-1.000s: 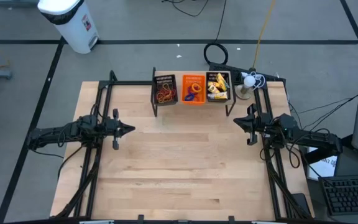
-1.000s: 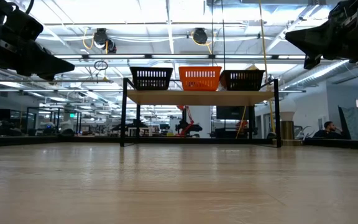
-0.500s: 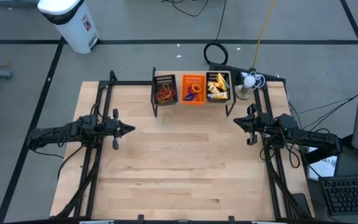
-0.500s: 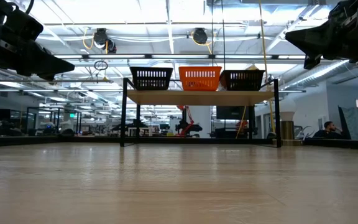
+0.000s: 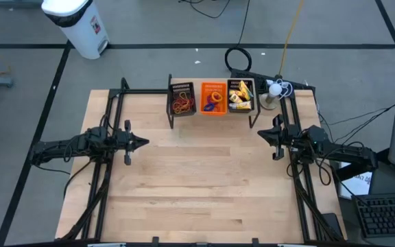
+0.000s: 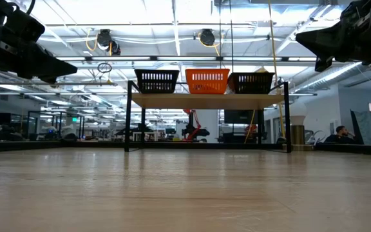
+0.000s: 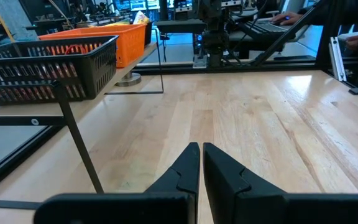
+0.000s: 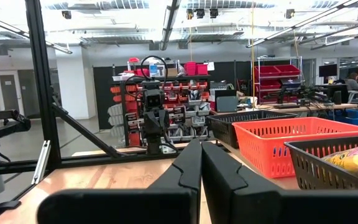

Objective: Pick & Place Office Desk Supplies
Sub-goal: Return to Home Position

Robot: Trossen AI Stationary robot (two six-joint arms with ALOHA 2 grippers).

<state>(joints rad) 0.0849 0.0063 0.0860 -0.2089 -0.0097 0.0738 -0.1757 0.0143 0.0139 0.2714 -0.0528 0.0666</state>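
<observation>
The office desk supplies lie in three trays on a raised shelf at the table's far edge. Red and orange rubber bands (image 5: 181,104) fill the left black mesh tray (image 5: 182,90). Small rings (image 5: 213,101) sit in the orange tray (image 5: 213,88). Yellow oblong pieces (image 5: 239,97) rest in the right black mesh tray (image 5: 252,92). My left gripper (image 5: 145,143) hovers shut at the table's left side, holding nothing. My right gripper (image 5: 260,133) hovers shut at the right side, likewise with nothing in it.
The shelf (image 6: 206,100) stands on thin black legs (image 6: 128,119) above the wooden table (image 5: 197,185). A white lamp-like object (image 5: 273,89) sits at the far right corner. Black frame rails (image 5: 108,116) run along both sides. A white bin (image 5: 74,24) stands on the floor beyond.
</observation>
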